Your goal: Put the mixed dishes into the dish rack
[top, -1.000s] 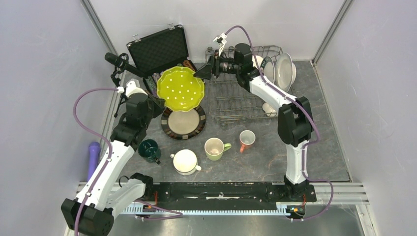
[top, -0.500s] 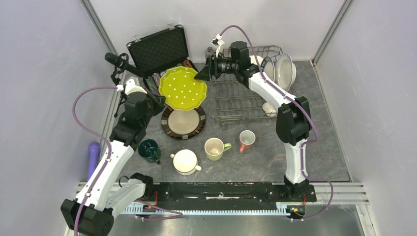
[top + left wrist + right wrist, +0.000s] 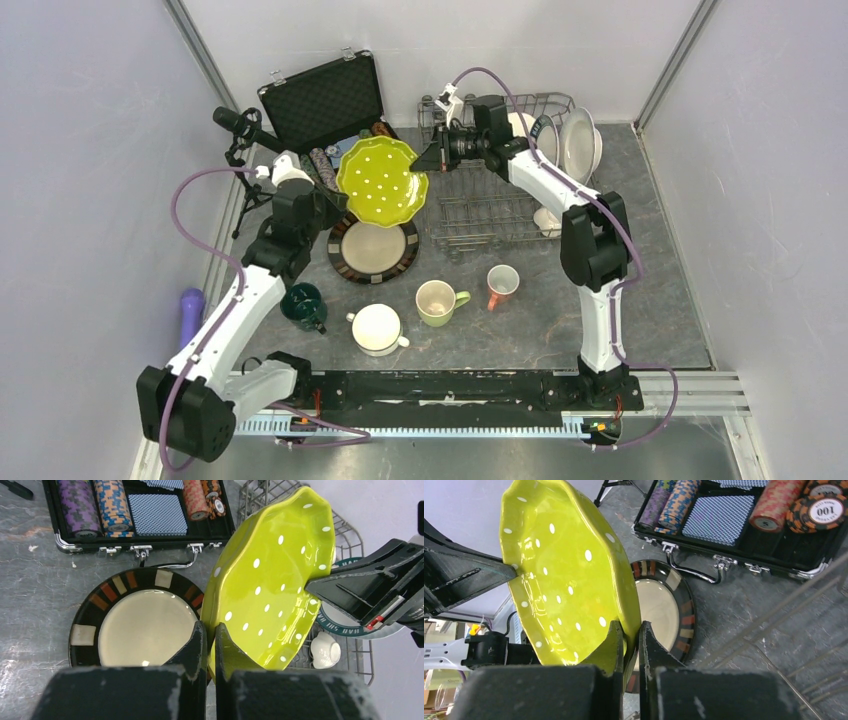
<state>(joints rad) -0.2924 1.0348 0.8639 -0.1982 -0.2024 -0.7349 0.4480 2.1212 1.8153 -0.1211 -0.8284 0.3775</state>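
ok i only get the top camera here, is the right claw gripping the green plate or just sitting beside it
observer: gripping. In the right wrist view, the right claw is shut on the rim of the green plate, one finger on each face.
operator: and the left one
observer: In the left wrist view, the left claw is shut on the plate's edge too, on the side away from the right claw, so both are holding it.
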